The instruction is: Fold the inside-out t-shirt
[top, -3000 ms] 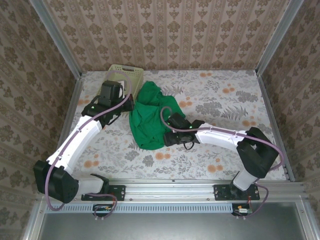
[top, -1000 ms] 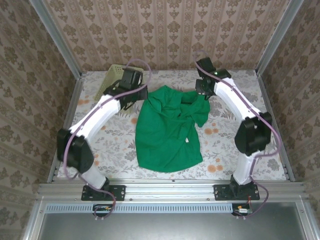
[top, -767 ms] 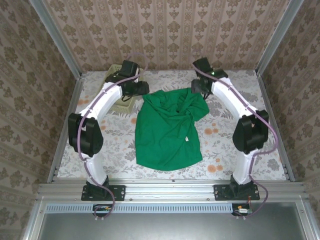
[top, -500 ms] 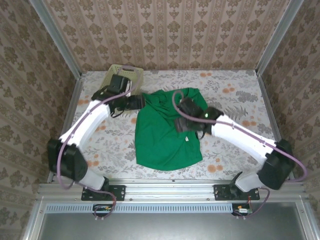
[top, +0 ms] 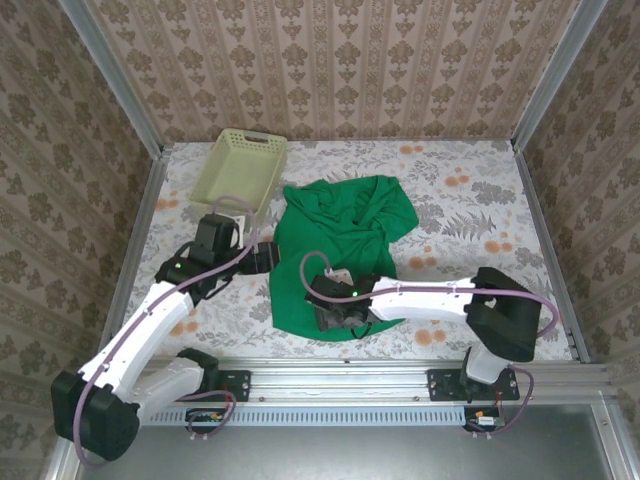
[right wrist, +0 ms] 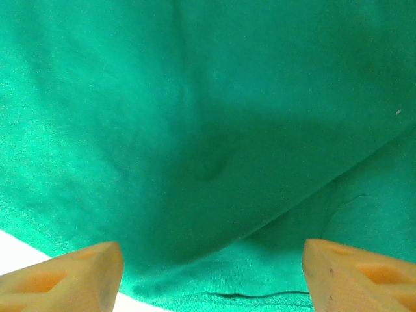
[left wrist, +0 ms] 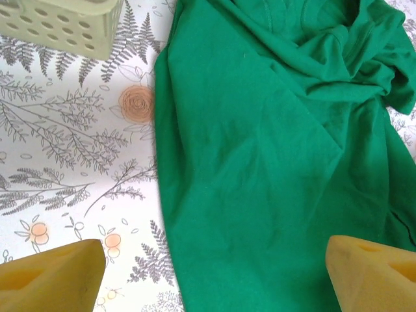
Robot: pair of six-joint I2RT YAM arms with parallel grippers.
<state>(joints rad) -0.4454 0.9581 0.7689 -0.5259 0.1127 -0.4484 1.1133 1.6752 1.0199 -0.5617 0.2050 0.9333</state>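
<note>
From my station I saw the t-shirt (top: 335, 250) lying on the table (top: 470, 200) about midway across, just right of the basket (top: 243, 168). Its near half was spread fairly flat. Its far end was rumpled into thick folds and ridges.

The left fingers (left wrist: 55, 276) stood wide apart and held nothing. They hung at the shirt's left edge, one pad over bare table and the other over green cloth. The right fingers (right wrist: 65, 276) were also apart and empty, low over the near hem, where I could make out the stitched seam and a sliver of table at the corner.

I judged the cloth light, soft and limp. It would sag from any pinch, keep no shape of its own, and drag or bunch across the table rather than slide as a sheet. A grab in the open middle would only raise a tent of fabric. I reckoned the better holds were at the hem corners or along the side edge, where a finger could slip under. I would have taken both layers together, since a single layer might peel away and twist the fold. The rumpled far end looked likely to need flattening first.
</note>
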